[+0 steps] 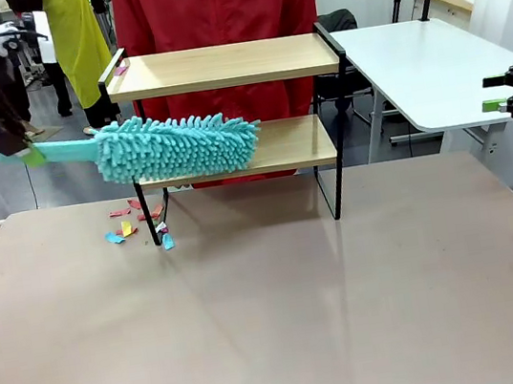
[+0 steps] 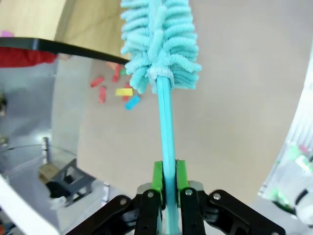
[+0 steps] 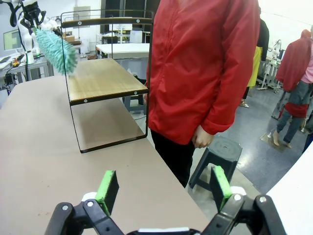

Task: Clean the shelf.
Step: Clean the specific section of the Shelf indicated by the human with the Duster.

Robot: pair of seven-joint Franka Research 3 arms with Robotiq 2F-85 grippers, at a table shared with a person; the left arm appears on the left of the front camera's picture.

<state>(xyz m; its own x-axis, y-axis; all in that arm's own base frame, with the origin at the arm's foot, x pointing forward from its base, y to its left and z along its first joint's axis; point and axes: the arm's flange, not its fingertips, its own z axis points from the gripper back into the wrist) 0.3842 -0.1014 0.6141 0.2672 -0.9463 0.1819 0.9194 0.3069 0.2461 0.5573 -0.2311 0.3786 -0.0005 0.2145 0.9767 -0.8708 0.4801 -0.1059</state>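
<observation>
The shelf [image 1: 228, 65] stands at the table's far middle, two wooden boards in a black frame. A teal fluffy duster [image 1: 177, 146] hangs in the air in front of the left part of its lower board, handle pointing left. My left gripper [image 1: 20, 148] is shut on the handle's end, off the shelf's left side. In the left wrist view the green pads [image 2: 157, 177] clamp the teal handle, and the duster head [image 2: 159, 44] reaches toward the shelf's black rail [image 2: 49, 45]. My right gripper [image 1: 497, 91] hovers open at the far right. Its fingers [image 3: 108, 188] stand wide apart with nothing between them, facing the shelf [image 3: 102, 78].
Small coloured paper scraps [image 1: 135, 222] lie on the table by the shelf's left leg, and a pink scrap [image 1: 120, 69] sits on the top board's left end. A person in a red jacket [image 1: 214, 5] stands behind the shelf. A white table [image 1: 430, 60] stands at the back right.
</observation>
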